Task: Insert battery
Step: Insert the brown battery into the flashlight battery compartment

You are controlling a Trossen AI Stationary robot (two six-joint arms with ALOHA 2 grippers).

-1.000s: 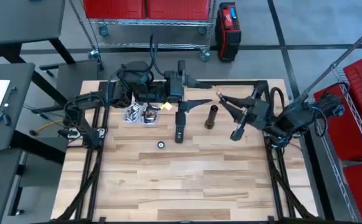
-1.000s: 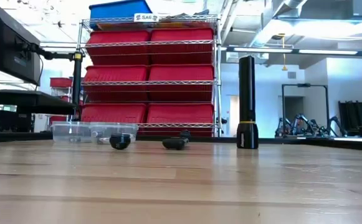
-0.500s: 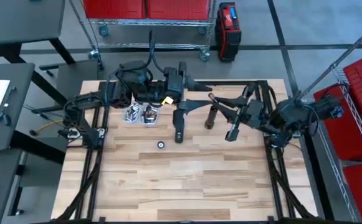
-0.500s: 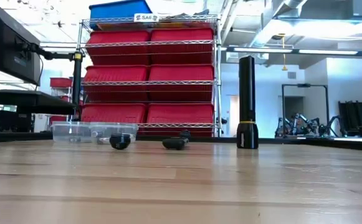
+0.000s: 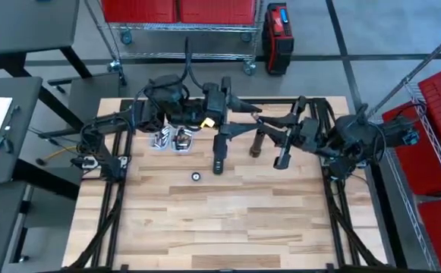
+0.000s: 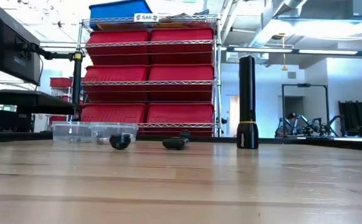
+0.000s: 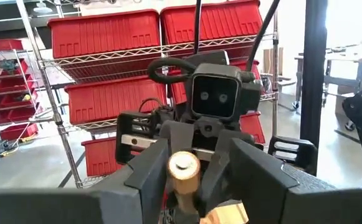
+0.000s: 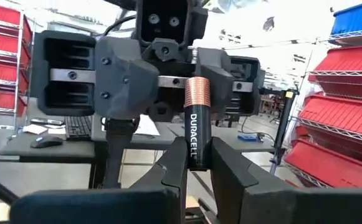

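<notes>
Place: we take this for a robotics lab or workshop with storage.
Work surface: we see a butcher-block wooden table on a dark metal frame, standing on a grey floor.
Storage: we see wire shelving stacked with red bins, with one blue bin on top.
Ceiling: we see exposed ducting overhead.
Neighbouring stations: we see a desk with a keyboard and mouse, and further robot arms in the room behind.
Floor items: we see a red and black case beside the shelving.
</notes>
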